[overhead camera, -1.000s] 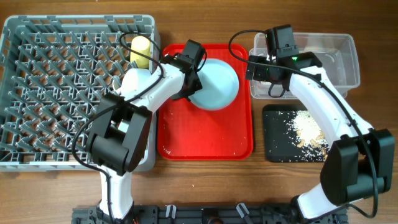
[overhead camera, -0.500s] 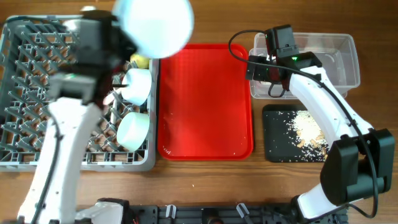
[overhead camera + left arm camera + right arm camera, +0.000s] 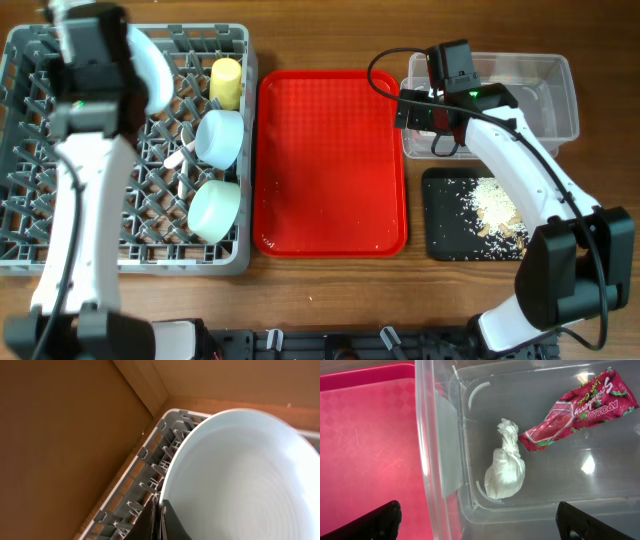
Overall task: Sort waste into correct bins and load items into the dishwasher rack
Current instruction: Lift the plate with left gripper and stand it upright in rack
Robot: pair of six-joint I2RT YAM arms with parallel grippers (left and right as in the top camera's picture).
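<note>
You are looking down on a wooden table with a flat red tray point(image 3: 330, 160) at its middle. To the left of the red tray, edge to edge with it, sits the grey dishwasher rack point(image 3: 60, 235). In the rack column nearest the red tray stand a yellow cup point(image 3: 226, 82), a light blue cup point(image 3: 220, 138) and a pale green bowl point(image 3: 213, 210).

Your left arm reaches over the rack's far corner, the one farthest from the red tray. In the left wrist view the left gripper point(image 3: 159, 512) is clamped on the rim of the light blue plate point(image 3: 240, 475), its dark fingers pinched together on the edge. The plate stands on edge over the rack's pegs. You cannot tell whether it touches them.

To the right of the red tray, at its far end, is the clear tub point(image 3: 555, 80). Your right gripper point(image 3: 477, 510) hangs over it with its fingers spread wide, holding nothing. A white tissue point(image 3: 505, 467) and a red wrapper point(image 3: 577, 407) lie on the tub's floor, just beside each other.

To the right of the red tray, at its near end, the black tray point(image 3: 445, 235) holds rice scraps point(image 3: 495, 205).
</note>
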